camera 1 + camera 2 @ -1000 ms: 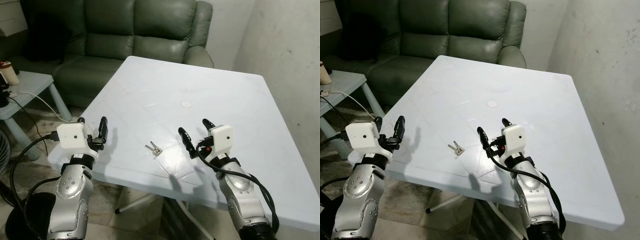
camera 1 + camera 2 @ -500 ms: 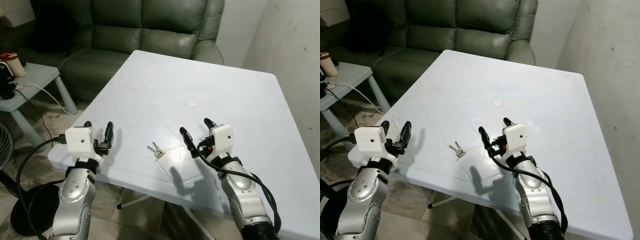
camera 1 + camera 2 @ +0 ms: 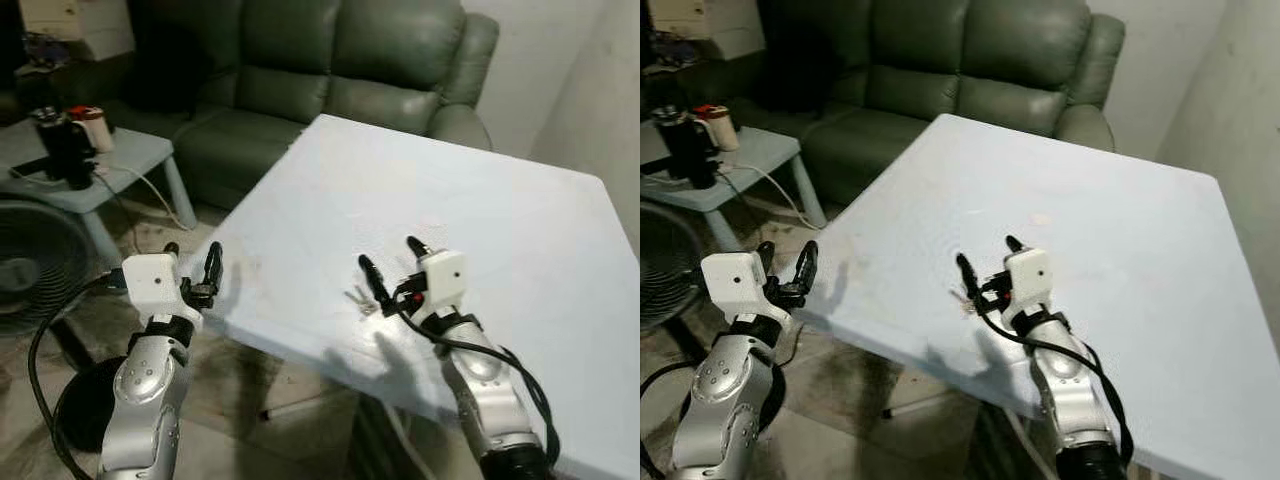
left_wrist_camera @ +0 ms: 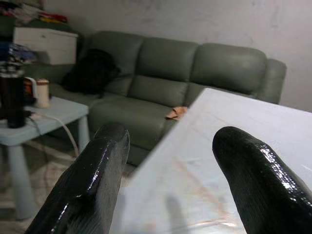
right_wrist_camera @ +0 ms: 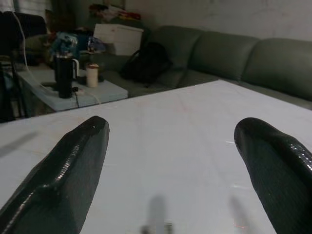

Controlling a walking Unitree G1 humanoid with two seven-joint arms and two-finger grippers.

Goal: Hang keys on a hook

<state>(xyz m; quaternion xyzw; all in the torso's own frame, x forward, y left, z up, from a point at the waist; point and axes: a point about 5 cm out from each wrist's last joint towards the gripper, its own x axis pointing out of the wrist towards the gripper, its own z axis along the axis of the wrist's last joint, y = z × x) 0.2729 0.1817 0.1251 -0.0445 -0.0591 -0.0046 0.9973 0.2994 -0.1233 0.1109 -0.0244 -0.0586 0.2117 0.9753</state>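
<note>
A small bunch of silver keys (image 3: 360,298) lies flat on the white table (image 3: 470,200), close to its near edge. My right gripper (image 3: 387,254) hovers open just above and beyond the keys, and its left finger stands almost over them. In the right wrist view the keys (image 5: 156,228) peek in between the two black fingers (image 5: 73,165). My left gripper (image 3: 192,250) is open and holds nothing. It hangs off the table's left corner, over the floor. In the left wrist view its fingers (image 4: 92,180) frame the table's edge and the sofa.
A green leather sofa (image 3: 350,60) stands behind the table. To the left, a pale blue side table (image 3: 110,160) holds a black flask (image 3: 62,145) and a cup. A fan (image 3: 30,260) stands at the near left. A bare wall is on the right.
The camera has swung to the left, so the table sits further right and the side table and fan have come in. Both grippers stay open. The keys now lie closer to the right gripper.
</note>
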